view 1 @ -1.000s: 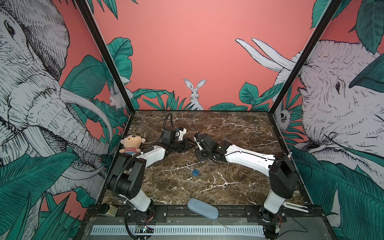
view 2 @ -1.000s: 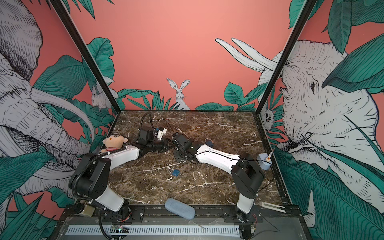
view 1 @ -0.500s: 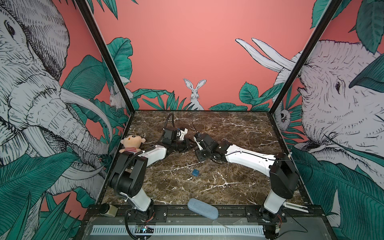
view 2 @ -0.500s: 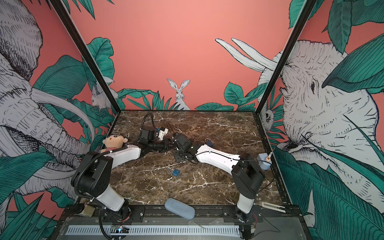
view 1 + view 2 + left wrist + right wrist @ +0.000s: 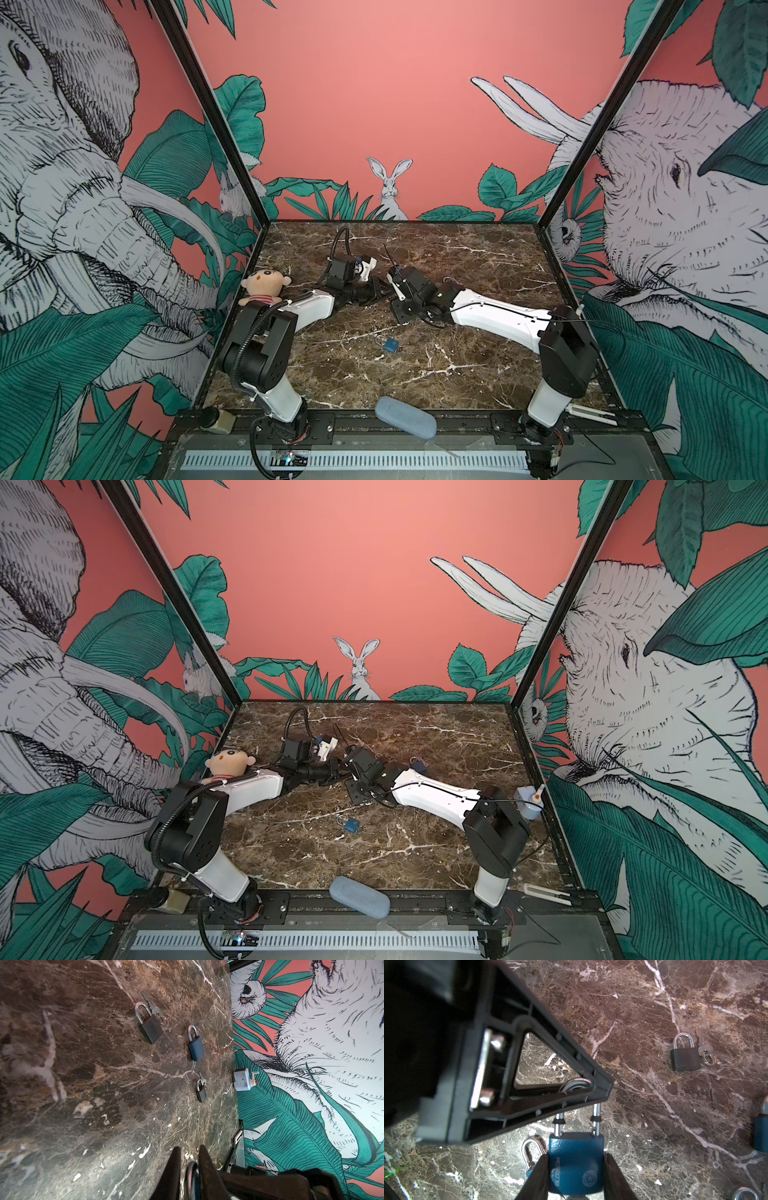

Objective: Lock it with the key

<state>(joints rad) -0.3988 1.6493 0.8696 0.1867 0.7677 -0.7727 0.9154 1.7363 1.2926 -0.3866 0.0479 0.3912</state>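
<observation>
My right gripper [image 5: 575, 1156] is shut on the body of a blue padlock [image 5: 576, 1167] and holds it above the marble. The silver shackle [image 5: 596, 1111] points at my left gripper [image 5: 189, 1148]. That gripper's narrow jaws straddle the shackle's bow [image 5: 191, 1169]. One of its fingers [image 5: 529, 1076] covers the bow in the right wrist view. Whether the jaws pinch the bow does not show. A silver bit [image 5: 571, 1196] peeks out under the body, and I cannot tell if it is the key. In both top views the grippers [image 5: 376, 286] [image 5: 351, 766] meet mid-table, hiding the lock.
A black padlock [image 5: 685, 1059] with a ringed key [image 5: 705, 1048] lies further out on the marble. A dark blue padlock [image 5: 195, 1048] and a small black one [image 5: 201, 1093] lie beyond. Another blue padlock [image 5: 390, 345] lies nearer the front. A doll [image 5: 264, 286] sits at the left, a grey-blue case [image 5: 405, 415] on the front rail.
The left arm has edged toward the held padlock and its jaws have narrowed round the shackle. The right arm and its padlock have stayed put.
</observation>
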